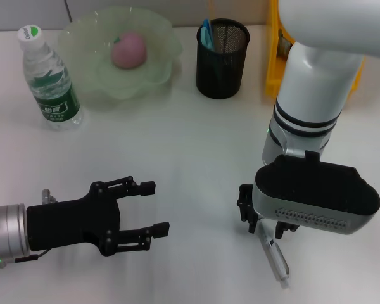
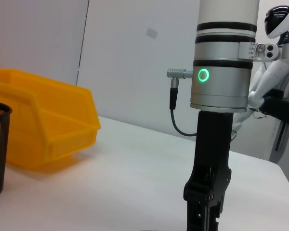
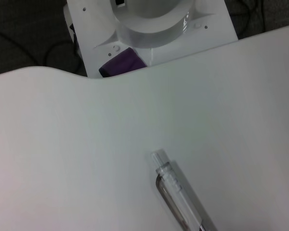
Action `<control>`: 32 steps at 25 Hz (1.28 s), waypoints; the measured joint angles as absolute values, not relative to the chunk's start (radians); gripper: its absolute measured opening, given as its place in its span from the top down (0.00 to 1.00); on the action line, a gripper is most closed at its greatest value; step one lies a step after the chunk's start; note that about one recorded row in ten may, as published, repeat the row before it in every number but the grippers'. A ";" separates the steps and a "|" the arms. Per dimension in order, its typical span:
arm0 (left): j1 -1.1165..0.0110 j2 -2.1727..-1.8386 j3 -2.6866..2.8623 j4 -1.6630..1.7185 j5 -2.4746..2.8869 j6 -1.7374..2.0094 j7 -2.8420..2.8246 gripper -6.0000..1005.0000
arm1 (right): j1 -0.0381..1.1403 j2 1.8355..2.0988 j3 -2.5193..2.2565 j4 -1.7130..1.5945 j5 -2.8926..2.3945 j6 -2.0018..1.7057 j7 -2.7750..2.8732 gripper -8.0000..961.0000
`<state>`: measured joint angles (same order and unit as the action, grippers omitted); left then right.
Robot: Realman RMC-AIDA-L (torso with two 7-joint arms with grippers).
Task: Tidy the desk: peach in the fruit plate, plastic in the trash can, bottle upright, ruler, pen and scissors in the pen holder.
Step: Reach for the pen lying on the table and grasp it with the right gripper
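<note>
Hovering low over the pen (image 1: 275,253), the right gripper (image 1: 261,223) — directly above the near stretch of the worktop (image 1: 190,158), wrist pointing straight down. Lying flat under the right jaws, that pen, clear-barrelled, one end poking out toward the near edge past the camera housing. Part open, the right jaws: showing beneath the housing in the head view, absent from the wrist view, fingers apart. Showing only in the right wrist view (image 3: 180,197), the clear barrel and its tip, bare worktop all round, no finger contact visible.

Judging this as the pick-up of the pen. Best done by centring the jaws across the barrel rather than along it, closing at mid-length so it hangs balanced, lifting straight before swinging away. Slim, smooth and round, likely to roll or skate off if nudged on the way down.

Standing well beyond the right jaws, toward the back, the pen holder (image 1: 222,58), black mesh, something blue already inside. Worth tipping the pen near upright before lowering, and clearing the rim.

Waiting off to the side, the left gripper (image 1: 139,218), jaws plainly apart and holding nothing, well clear of the pen. Sitting far back from those jaws, the peach (image 1: 128,50) in the fruit plate (image 1: 158,76) and the bottle (image 1: 50,79) upright beside it.
</note>
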<state>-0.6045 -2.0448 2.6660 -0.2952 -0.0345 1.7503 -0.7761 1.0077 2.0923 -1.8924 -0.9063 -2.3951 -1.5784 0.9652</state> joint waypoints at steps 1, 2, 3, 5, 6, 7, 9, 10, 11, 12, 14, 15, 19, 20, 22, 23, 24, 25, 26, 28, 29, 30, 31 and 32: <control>-0.604 -2.045 2.666 -0.295 -0.035 1.750 -0.776 0.20 | 1.009 2.092 -1.893 -0.904 -2.395 -1.578 0.965 0.60; -0.604 -2.045 2.666 -0.294 -0.035 1.750 -0.776 0.20 | 1.011 2.092 -1.893 -0.897 -2.395 -1.578 0.965 0.60; -0.604 -2.045 2.666 -0.294 -0.035 1.750 -0.776 0.20 | 1.011 2.092 -1.893 -0.897 -2.395 -1.578 0.965 0.60; -0.604 -2.045 2.666 -0.293 -0.040 1.750 -0.776 0.20 | 1.012 2.092 -1.893 -0.894 -2.395 -1.576 0.965 0.60; -0.603 -2.045 2.666 -0.292 -0.042 1.750 -0.776 0.20 | 1.012 2.092 -1.893 -0.893 -2.395 -1.576 0.965 0.61; -0.604 -2.045 2.666 -0.292 -0.043 1.751 -0.777 0.20 | 1.012 2.092 -1.893 -0.891 -2.396 -1.575 0.965 0.61; -0.604 -2.045 2.666 -0.291 -0.043 1.752 -0.781 0.20 | 1.013 2.092 -1.893 -0.889 -2.396 -1.575 0.964 0.61; -0.604 -2.045 2.666 -0.291 -0.043 1.752 -0.781 0.20 | 1.014 2.092 -1.892 -0.887 -2.396 -1.575 0.962 0.61; -0.605 -2.045 2.666 -0.291 -0.043 1.752 -0.783 0.20 | 1.014 2.092 -1.890 -0.885 -2.396 -1.574 0.959 0.61; -0.605 -2.045 2.666 -0.291 -0.043 1.752 -0.783 0.20 | 1.015 2.092 -1.889 -0.884 -2.396 -1.574 0.957 0.62; -0.605 -2.046 2.666 -0.291 -0.044 1.752 -0.784 0.20 | 1.016 2.092 -1.888 -0.882 -2.396 -1.574 0.956 0.62; -0.605 -2.046 2.666 -0.291 -0.044 1.752 -0.784 0.20 | 1.016 2.092 -1.888 -0.881 -2.396 -1.574 0.955 0.62; -0.605 -2.046 2.666 -0.291 -0.045 1.752 -0.784 0.20 | 1.023 2.092 -1.889 -0.869 -2.395 -1.574 0.953 0.63; -0.605 -2.046 2.666 -0.291 -0.045 1.752 -0.784 0.20 | 1.025 2.092 -1.889 -0.866 -2.395 -1.574 0.953 0.63; -0.604 -2.046 2.666 -0.291 -0.045 1.752 -0.784 0.20 | 1.025 2.092 -1.892 -0.863 -2.395 -1.572 0.952 0.63; -0.604 -2.046 2.666 -0.291 -0.045 1.752 -0.784 0.20 | 1.025 2.092 -1.892 -0.862 -2.395 -1.571 0.951 0.63; -0.604 -2.046 2.666 -0.291 -0.045 1.752 -0.784 0.20 | 1.025 2.092 -1.892 -0.862 -2.395 -1.571 0.951 0.63; -0.600 -2.050 2.666 -0.290 -0.045 1.752 -0.779 0.20 | 1.025 2.092 -1.892 -0.861 -2.394 -1.570 0.951 0.63; -0.600 -2.051 2.666 -0.290 -0.045 1.752 -0.778 0.20 | 1.025 2.092 -1.893 -0.860 -2.394 -1.569 0.951 0.64; -0.600 -2.052 2.666 -0.290 -0.045 1.754 -0.778 0.20 | 1.025 2.092 -1.893 -0.858 -2.394 -1.567 0.951 0.65; -0.600 -2.052 2.666 -0.290 -0.045 1.754 -0.778 0.20 | 1.025 2.092 -1.893 -0.858 -2.394 -1.565 0.951 0.67; -0.600 -2.052 2.666 -0.290 -0.045 1.754 -0.778 0.20 | 1.025 2.092 -1.893 -0.857 -2.394 -1.562 0.951 0.68; -0.600 -2.052 2.666 -0.290 -0.045 1.755 -0.778 0.20 | 1.025 2.092 -1.894 -0.857 -2.394 -1.560 0.951 0.70; -0.600 -2.052 2.666 -0.290 -0.045 1.755 -0.778 0.20 | 1.024 2.092 -1.894 -0.857 -2.394 -1.557 0.951 0.71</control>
<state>-0.5997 -2.0523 2.6660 -0.2899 -0.0446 1.7549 -0.7780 1.0245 2.0923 -1.8942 -0.8574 -2.3936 -1.5570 0.9509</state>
